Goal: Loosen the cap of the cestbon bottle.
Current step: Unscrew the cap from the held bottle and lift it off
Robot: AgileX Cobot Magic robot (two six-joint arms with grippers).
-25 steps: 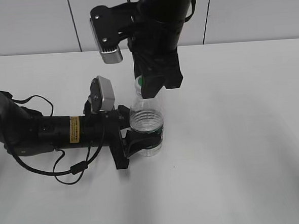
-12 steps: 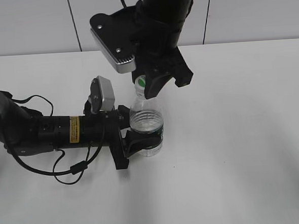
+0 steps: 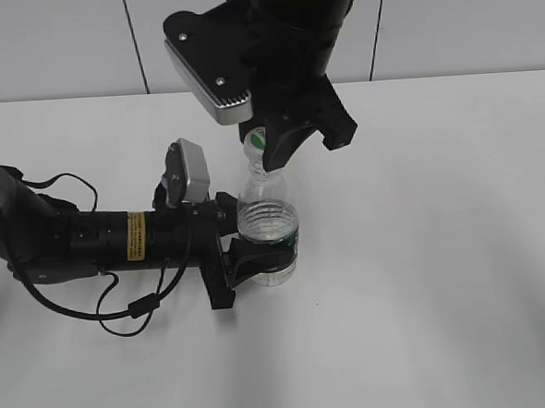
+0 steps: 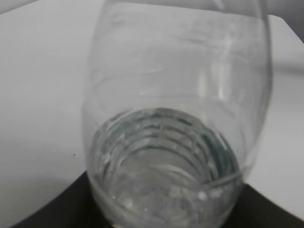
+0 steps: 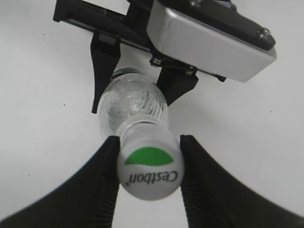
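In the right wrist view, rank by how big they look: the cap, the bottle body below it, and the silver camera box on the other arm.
Largest to smallest as they appear:
1. silver camera box
2. cap
3. bottle body
The cap sits nearest the lens and hides much of the bottle, so this ranking does not reflect true size.

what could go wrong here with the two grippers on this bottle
1. The right gripper pinches the cap with only its fingertips; the fingers could slip around it instead of turning it.
2. The left gripper clamps the thin, clear cestbon bottle low on its body; twisting at the top may make the bottle spin or buckle in that grip.
3. The bottle looks nearly empty and light, so a sideways pull could tilt it.
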